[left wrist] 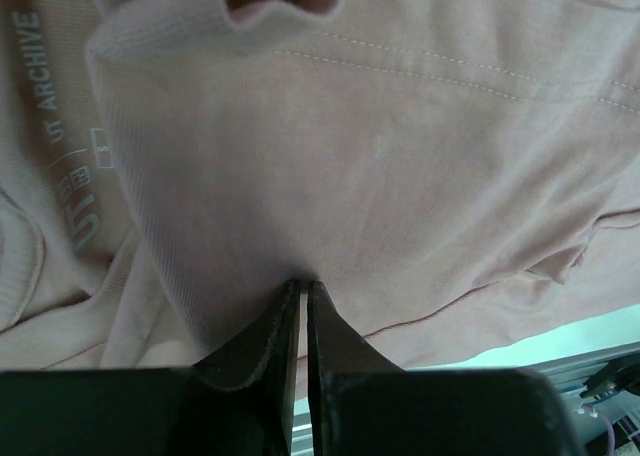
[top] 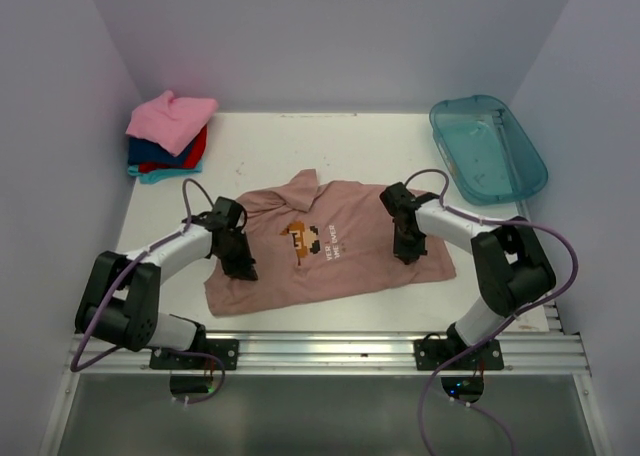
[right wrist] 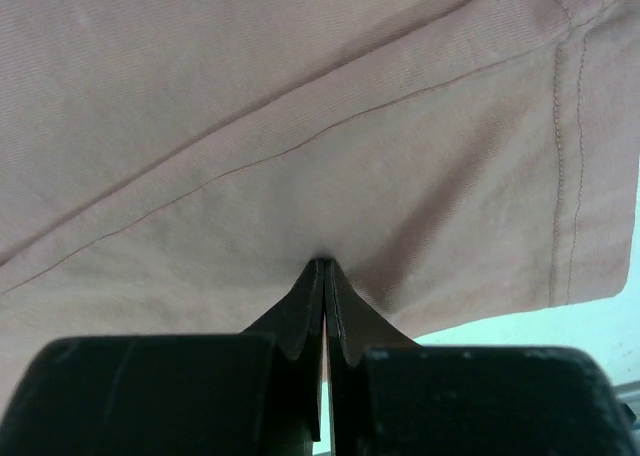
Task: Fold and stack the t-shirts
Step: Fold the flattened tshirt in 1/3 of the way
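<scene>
Status, left to right, everything referenced to the dusty pink-brown tee [top: 345, 261].

- Back-left of the tee, well apart from it: the stack [top: 168, 141] of folded shirts. Bright pink one [top: 172, 116] on top, red [top: 197, 148], blue [top: 148, 153] and teal [top: 165, 175] under it. Those look done to me.
- Left gripper [top: 243, 266] is at the tee's left edge. On the left wrist view the fingers are all but together, a hairline slit between them, with cloth puckered into the tips. I read that as pinching the tee, though the hold looks light.
- The tee itself lies spread on the table [top: 260, 146], middle near side, chest print [top: 305, 238] facing up, cloth rumpled. Its near side is already folded over, covering part of the print.
- Right gripper [top: 407, 248] is at the tee's right side, clenched tight on a pinch of fabric close to a stitched hem.
- Back-right of the tee, apart from it: teal plastic tub [top: 488, 148]. Not part of the job.

My estimate: four shirts are done and this one is barely started. The rest of its folds are left, then the carry over to the stack. Both arms are finishing the first fold.
</scene>
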